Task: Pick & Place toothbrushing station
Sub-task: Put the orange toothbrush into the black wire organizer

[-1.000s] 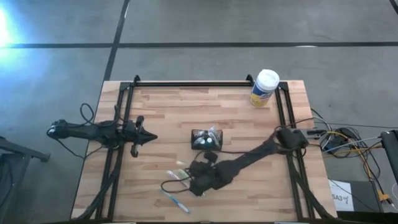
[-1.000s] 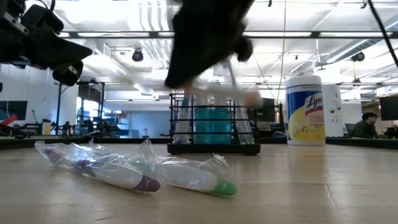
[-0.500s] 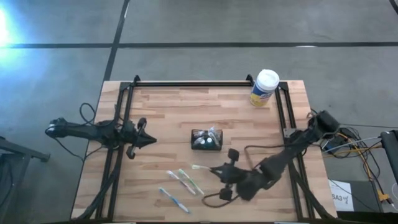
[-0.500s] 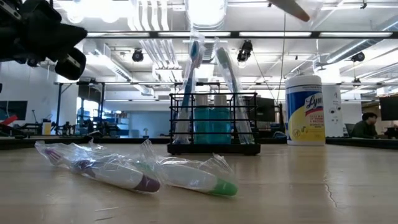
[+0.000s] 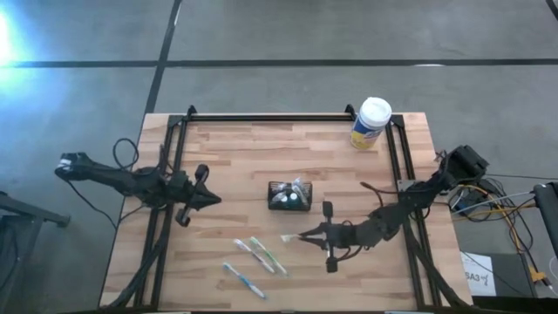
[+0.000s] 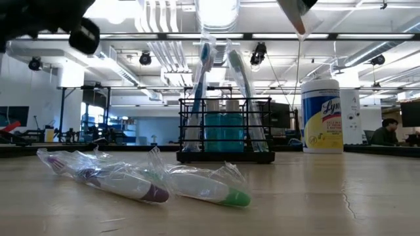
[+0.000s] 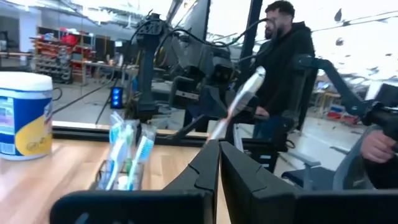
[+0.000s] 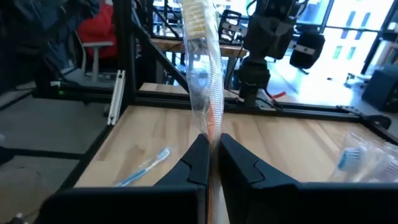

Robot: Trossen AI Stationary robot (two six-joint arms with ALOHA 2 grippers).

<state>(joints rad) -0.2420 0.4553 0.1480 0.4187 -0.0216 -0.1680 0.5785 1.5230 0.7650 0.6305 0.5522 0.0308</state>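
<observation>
L to R: left gripper (image 5: 211, 199) waits over the table's left side, fingers together, nothing held

Wrapped toothbrushes: three still lie on the wood near the front, left of centre (image 5: 253, 266), in crinkly clear film. In the low view one has a purple end (image 6: 125, 187), one a green end (image 6: 207, 189). Look light, slippery, film will shift under pads

Toothbrushing station (image 5: 289, 195) sits mid-table, upright, well apart from both grippers. Small black wire-sided rack; low view shows brushes standing in it (image 6: 225, 131), heads above the rim, something teal inside. Judgement: light & stiff but easy to tip or slide, top-loaded by the tall brushes. Best hold = across the frame's short sides, low on the bars, not by the brush handles

Right gripper (image 5: 303, 235) is just front-right of the station, clamped on a wrapped toothbrush (image 8: 202, 68), bristle end pointing away from the wrist. Thin grip, wrap may let it twist

Yellow wipes canister (image 5: 370, 123) stands at the far right corner of the table (image 5: 235, 148), well clear

A person shows in the room behind, left wrist view
</observation>
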